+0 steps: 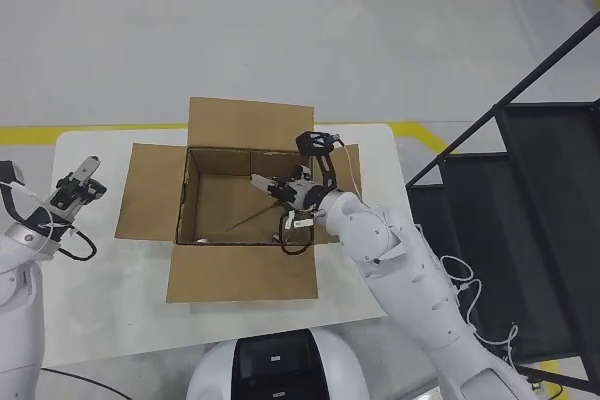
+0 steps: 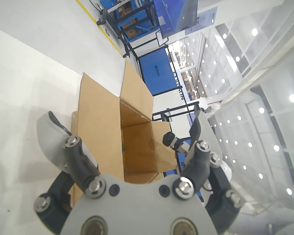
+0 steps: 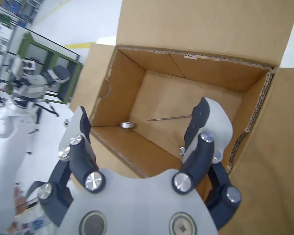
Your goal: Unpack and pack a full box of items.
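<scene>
Cardboard box (image 3: 210, 13) holds rod (image 3: 169, 118) and ring (image 3: 128, 124) — left end effector (image 2: 123, 118) and right end effector (image 3: 142, 110) released.

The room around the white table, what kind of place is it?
Probably a factory or warehouse hall, not a home: a yellow line is painted on the pale floor, blue metal racks stand beyond it, and rows of ceiling lights run overhead.
</scene>
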### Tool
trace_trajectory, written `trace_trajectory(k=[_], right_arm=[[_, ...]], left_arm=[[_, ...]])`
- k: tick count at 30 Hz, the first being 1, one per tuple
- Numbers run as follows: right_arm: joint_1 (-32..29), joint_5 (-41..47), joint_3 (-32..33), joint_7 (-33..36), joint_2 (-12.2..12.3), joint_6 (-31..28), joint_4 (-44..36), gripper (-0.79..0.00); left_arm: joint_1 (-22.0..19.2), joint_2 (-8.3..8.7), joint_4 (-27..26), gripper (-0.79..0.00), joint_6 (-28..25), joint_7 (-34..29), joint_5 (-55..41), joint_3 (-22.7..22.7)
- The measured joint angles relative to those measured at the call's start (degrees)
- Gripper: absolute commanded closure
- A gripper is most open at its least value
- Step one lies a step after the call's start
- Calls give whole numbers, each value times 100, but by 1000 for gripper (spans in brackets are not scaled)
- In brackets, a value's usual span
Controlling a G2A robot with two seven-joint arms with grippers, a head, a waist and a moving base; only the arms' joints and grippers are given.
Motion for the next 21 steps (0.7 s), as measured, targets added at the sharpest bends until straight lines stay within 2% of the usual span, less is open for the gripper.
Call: trace_trajectory(k=[4,9,15,21], right_arm=[[-347,1208,824,255,61,53,-367,-785],[-719,1978,1717,284,141,165,-648,-785],[-1176,2128,2467,-87,212,314,-681,-785],[-1581,1673,2752,-356,274,604,-524,-785]], left_arm=[[-302,89,530,-785,-421,-502,235,-60],[-724,100,1310,-785,-810,-908,167,329],[-1201,17,2207,-785,-1023,-651,-55,863],[-1567,-60,2813,-785,-1044,-609,-343,1280]])
